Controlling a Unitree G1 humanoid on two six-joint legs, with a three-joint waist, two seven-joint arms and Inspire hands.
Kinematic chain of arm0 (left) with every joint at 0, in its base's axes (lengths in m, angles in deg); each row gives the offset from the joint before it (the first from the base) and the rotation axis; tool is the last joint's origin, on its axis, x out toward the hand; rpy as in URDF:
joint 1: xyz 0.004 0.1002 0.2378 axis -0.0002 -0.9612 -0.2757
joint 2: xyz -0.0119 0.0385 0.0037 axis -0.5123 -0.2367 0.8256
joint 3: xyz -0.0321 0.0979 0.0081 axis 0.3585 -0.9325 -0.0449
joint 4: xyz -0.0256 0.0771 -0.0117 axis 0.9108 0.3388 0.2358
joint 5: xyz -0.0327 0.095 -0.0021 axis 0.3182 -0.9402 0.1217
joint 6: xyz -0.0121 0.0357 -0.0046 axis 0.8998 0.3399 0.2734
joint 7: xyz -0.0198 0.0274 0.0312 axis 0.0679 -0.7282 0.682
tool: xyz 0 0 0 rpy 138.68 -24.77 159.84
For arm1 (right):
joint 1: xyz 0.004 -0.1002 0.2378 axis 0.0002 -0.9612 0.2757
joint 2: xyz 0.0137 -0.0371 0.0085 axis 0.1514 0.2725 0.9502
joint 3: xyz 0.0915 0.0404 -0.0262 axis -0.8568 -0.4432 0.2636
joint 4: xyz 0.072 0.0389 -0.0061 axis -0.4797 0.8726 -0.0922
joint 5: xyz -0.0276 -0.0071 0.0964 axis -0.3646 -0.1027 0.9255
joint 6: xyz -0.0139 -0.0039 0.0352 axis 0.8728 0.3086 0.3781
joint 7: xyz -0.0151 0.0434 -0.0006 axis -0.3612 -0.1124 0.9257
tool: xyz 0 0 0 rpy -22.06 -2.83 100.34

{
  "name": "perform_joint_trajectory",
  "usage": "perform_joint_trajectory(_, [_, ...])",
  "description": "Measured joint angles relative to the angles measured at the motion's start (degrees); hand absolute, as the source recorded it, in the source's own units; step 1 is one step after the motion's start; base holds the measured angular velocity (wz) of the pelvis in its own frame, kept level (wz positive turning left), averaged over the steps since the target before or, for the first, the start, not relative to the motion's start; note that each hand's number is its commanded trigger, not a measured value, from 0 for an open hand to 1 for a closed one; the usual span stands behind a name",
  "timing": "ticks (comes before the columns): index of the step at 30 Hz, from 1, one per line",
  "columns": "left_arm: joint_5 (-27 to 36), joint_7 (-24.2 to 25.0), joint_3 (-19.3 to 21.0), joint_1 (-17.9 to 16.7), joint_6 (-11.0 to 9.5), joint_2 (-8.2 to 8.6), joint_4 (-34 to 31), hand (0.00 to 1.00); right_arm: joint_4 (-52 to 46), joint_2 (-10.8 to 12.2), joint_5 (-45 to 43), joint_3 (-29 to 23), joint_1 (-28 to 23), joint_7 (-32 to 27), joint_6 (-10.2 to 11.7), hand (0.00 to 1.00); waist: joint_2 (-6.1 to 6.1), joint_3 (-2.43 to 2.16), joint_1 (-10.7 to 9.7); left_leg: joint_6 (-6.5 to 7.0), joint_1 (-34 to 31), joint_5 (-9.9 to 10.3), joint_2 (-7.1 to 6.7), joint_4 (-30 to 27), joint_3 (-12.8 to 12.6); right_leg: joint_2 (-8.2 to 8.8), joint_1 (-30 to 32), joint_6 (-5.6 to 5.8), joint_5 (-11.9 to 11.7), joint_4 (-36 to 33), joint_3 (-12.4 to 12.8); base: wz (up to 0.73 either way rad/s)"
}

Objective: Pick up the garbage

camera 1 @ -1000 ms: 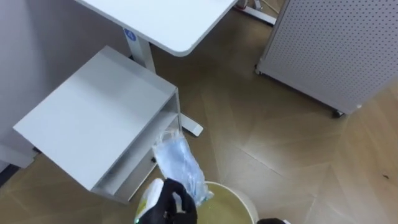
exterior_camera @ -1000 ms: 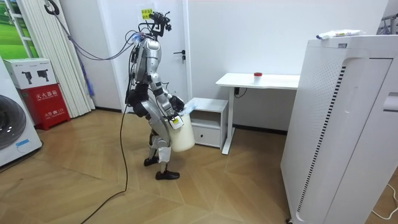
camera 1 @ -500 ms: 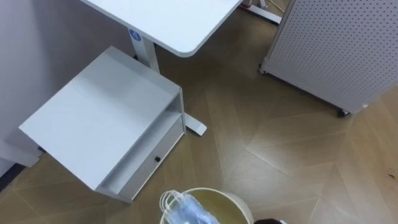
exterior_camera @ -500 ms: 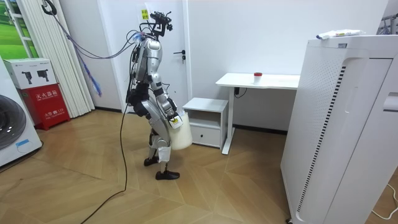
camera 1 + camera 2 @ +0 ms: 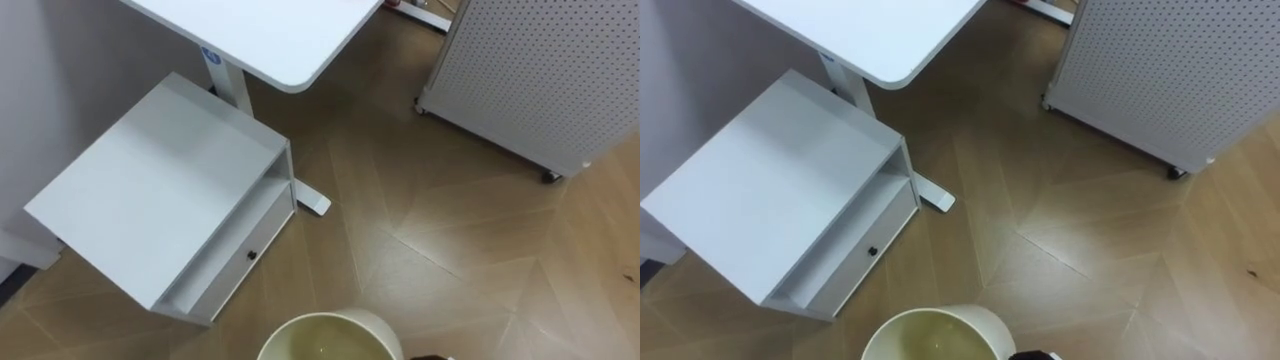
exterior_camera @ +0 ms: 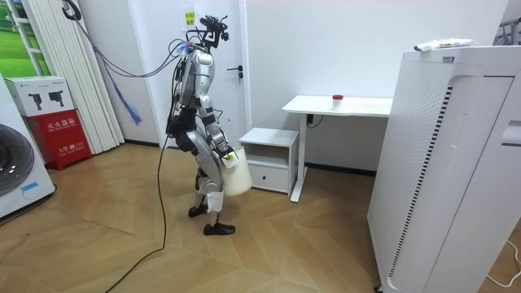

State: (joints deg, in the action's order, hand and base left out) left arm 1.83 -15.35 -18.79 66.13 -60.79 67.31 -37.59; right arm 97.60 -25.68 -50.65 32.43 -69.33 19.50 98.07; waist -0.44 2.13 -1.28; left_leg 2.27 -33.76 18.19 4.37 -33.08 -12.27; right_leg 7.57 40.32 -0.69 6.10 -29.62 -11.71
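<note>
- Garbage: where it lies cannot be told.
- The cream waste bin (image 5: 335, 316) shows at the eye views' bottom edge, carried at the robot's front.
- The right hand (image 6: 230, 156) is at the bin's rim; its grip cannot be told.
- The robot stands facing a white drawer cabinet (image 5: 150, 190) beside a white desk (image 5: 270, 35).
- A perforated panel (image 5: 540, 70) stands to the right.

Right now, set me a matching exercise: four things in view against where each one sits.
1. white rounded-corner desk top
2. white low cabinet with a drawer
3. cream round plastic bin
4. white perforated panel on casters

A. bottom edge of the eye views
B. upper right, on the wood floor
C. left, beside and lower than the desk
D. top edge, higher than the cabinet

Pairs: 1-D, 2-C, 3-A, 4-B.
</note>
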Motion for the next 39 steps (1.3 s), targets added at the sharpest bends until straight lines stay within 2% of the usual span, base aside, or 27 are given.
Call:
perform_joint_trajectory(7, [-2.6, -1.9, 3.0, -0.1, 0.0, -0.67, 0.0, 0.0, 1.5, -0.7, 0.5, -0.1, 0.3, -0.7, 0.0, 1.0, 1.13, -0.09, 0.6, -0.11, 2.0, -0.1, -0.15, 1.1, -0.1, 0.28, -1.5, 0.01, 0.0, 0.2, -0.2, -0.01])
perform_joint_trajectory(10, [-2.6, -3.7, 4.1, -0.2, -0.1, -0.51, 0.0, 0.0, 1.9, -1.4, 0.6, -0.7, 0.3, -1.7, 0.0, 1.0, 1.97, -0.05, 0.7, -0.18, 3.7, -0.2, -0.22, 1.9, -0.2, 0.16, -3.1, 0.02, 0.0, 0.9, 0.0, -0.02])
perform_joint_trajectory(13, [-2.6, -5.0, 5.4, -0.3, -0.1, -0.29, -0.6, 0.0, 2.0, -1.8, 0.6, -2.3, 0.0, -2.3, 0.0, 1.0, 2.16, -0.09, 0.7, -0.26, 6.0, -0.3, -0.76, 3.0, -0.6, 0.24, -4.6, 0.18, 0.1, 1.0, 0.3, -0.07])
perform_joint_trajectory(15, [-2.6, -5.8, 6.2, -0.3, -0.1, -0.36, -1.8, 0.0, 1.9, -2.0, 0.6, -3.5, -0.3, -2.6, 0.0, 1.0, 2.31, -0.06, 0.5, -0.2, 7.5, -0.4, -1.0, 3.6, -0.7, 0.13, -5.9, 0.43, 0.3, 1.1, 0.6, 0.0])
perform_joint_trajectory(19, [-3.8, -6.1, 10.5, -2.5, -0.4, -0.29, -8.6, 0.0, 1.8, -2.0, -0.3, -7.1, -2.8, -2.9, 0.0, 1.0, 2.57, -0.08, 0.2, -0.03, 12.5, -0.5, -1.13, 5.9, -1.3, -0.04, -10.6, 0.94, 0.3, 3.1, 0.6, -0.04])
perform_joint_trajectory(21, [-3.8, -6.3, 12.6, -3.1, -0.9, -0.12, -11.2, 0.0, 1.5, -2.0, -0.3, -9.3, -4.2, -2.8, 0.0, 1.0, 2.82, -0.24, 0.1, 0.06, 15.5, -0.8, -1.29, 7.8, -1.9, -0.25, -13.1, 1.34, 0.1, 4.3, 0.7, -0.11])
perform_joint_trajectory(26, [-3.8, -7.3, 16.7, -5.7, -1.2, -0.41, -17.3, 0.0, -2.9, -2.4, -1.3, -11.8, -8.9, -2.8, 0.0, 1.0, 2.72, -0.51, -0.2, -0.11, 20.6, -1.2, -1.96, 11.1, -2.2, -0.81, -17.5, 1.79, -0.2, 7.0, 0.7, -0.07])
perform_joint_trajectory(29, [-3.7, -8.7, 18.7, -7.5, -1.3, -0.42, -20.8, 0.0, -5.8, -2.4, -3.1, -12.5, -11.1, -2.9, 0.0, 1.0, 2.4, -0.76, -0.2, -0.1, 23.6, -1.3, -1.91, 12.3, -3.6, -0.87, -19.4, 1.95, -0.1, 7.0, 0.6, -0.24])
perform_joint_trajectory(31, [-3.7, -9.8, 19.5, -7.8, -1.6, -0.34, -21.4, 0.0, -5.9, -2.3, -3.6, -12.5, -11.1, -2.9, 0.0, 1.0, 2.13, -0.95, 0.1, -0.1, 25.9, -1.3, -1.99, 12.9, -4.9, -0.68, -20.7, 1.94, -0.1, 6.9, -0.2, -0.48])
perform_joint_trajectory(33, [-3.7, -11.4, 21.6, -9.7, -1.9, -0.37, -23.5, 0.0, -7.0, -1.8, -3.9, -12.6, -12.1, -2.9, 0.0, 1.0, 1.61, -1.26, -0.4, -0.1, 29.3, -1.3, -2.1, 14.4, -6.0, -0.65, -22.8, 1.91, -0.1, 7.1, -1.2, -0.34])
perform_joint_trajectory(36, [-5.0, -13.5, 22.2, -10.2, -2.3, -0.41, -25.6, 0.0, -7.8, -1.7, -4.2, -13.5, -13.6, -2.9, 0.0, 1.0, 0.8, -1.63, -0.4, -0.06, 32.1, -1.2, -2.19, 16.0, -6.8, -0.93, -25.1, 1.91, -0.1, 7.9, -1.1, -0.1])
perform_joint_trajectory(39, [-4.8, -14.5, 22.7, -10.4, -2.5, -0.12, -26.3, 0.0, -7.8, -1.6, -4.2, -13.6, -13.7, -2.9, 0.0, 1.0, 0.69, -1.66, -0.3, -0.03, 34.4, -1.2, -1.8, 18.0, -6.8, -1.77, -27.7, 1.87, -1.0, 9.9, -1.3, -0.05])
